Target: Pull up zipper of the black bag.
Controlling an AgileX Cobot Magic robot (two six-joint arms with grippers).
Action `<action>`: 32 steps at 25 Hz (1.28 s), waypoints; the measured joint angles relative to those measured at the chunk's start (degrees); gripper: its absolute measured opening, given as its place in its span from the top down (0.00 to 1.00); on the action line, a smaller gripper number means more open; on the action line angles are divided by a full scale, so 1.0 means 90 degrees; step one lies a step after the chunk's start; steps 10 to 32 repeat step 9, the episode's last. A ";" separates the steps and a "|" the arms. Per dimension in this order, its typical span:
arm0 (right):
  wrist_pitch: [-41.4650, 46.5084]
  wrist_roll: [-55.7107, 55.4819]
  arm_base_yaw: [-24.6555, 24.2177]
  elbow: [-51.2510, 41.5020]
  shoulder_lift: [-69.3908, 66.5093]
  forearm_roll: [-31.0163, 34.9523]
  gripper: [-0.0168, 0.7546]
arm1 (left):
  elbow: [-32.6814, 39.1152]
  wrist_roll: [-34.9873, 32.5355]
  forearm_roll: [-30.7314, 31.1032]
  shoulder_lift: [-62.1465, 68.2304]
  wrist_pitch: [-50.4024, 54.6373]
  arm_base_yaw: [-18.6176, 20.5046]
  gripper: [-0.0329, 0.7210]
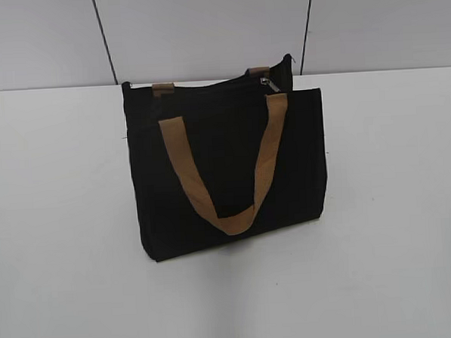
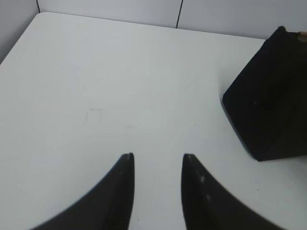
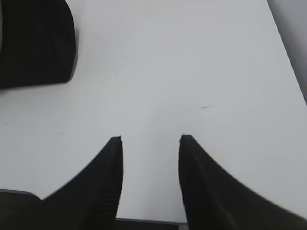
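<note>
The black bag (image 1: 225,165) stands upright in the middle of the white table, with a tan strap handle (image 1: 225,169) hanging down its front. The zipper (image 1: 206,85) runs along the top edge; its silver slider (image 1: 269,84) sits near the right end. In the left wrist view a corner of the bag (image 2: 268,100) shows at the right, and my left gripper (image 2: 157,155) is open and empty over bare table, left of the bag. In the right wrist view the bag (image 3: 33,43) shows at the upper left, and my right gripper (image 3: 150,139) is open and empty. Neither gripper shows in the exterior view.
The white table (image 1: 395,228) spreads on all sides of the bag. A grey panelled wall (image 1: 203,26) stands behind the table's far edge. A faint pencil mark (image 2: 95,115) lies on the table in the left wrist view.
</note>
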State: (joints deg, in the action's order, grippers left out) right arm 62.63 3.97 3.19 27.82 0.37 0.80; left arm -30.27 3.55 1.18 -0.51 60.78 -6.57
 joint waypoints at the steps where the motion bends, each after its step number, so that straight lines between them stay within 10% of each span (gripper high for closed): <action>1: 0.0000 0.0000 0.0000 0.0000 0.0000 0.0000 0.58 | 0.0000 0.0000 0.0000 0.0000 0.0000 0.0000 0.62; 32: 0.0000 0.0000 0.0000 0.0000 0.0000 0.0000 0.58 | 0.0000 0.0000 0.0000 0.0000 0.0000 0.0000 0.64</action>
